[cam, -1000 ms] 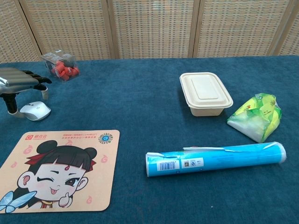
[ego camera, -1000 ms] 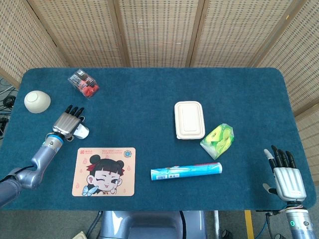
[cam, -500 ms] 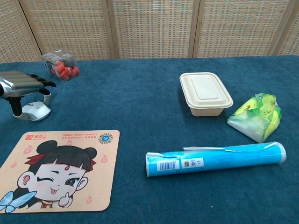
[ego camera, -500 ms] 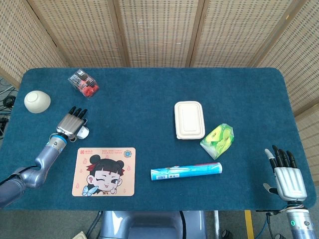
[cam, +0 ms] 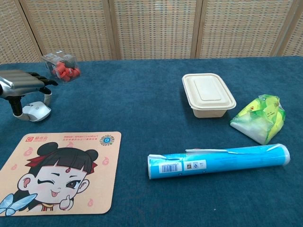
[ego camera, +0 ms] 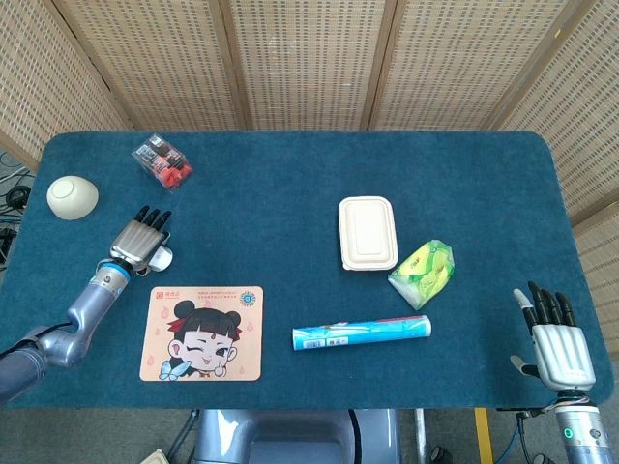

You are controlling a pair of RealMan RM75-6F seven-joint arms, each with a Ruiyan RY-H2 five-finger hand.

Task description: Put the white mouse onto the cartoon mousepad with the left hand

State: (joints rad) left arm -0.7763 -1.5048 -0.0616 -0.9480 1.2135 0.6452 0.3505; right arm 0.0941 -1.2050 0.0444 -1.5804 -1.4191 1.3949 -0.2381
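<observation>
Chest view: left hand [cam: 21, 84] is now settling lower over the white mouse [cam: 37, 111], fingers [cam: 45, 85] curling around it, grip unconfirmed; mouse still sitting on the table [cam: 142, 104], just beyond the cartoon mousepad [cam: 59, 172].

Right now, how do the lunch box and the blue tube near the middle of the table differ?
The lunch box is cream, rectangular with rounded corners, and sits flat with its lid closed; the blue tube is a long cylinder lying on its side. The lunch box is plain, while the blue tube carries a white label with a barcode. The lunch box lies farther from the robot, the blue tube nearer. Both rest on the table, untouched by either hand.
</observation>
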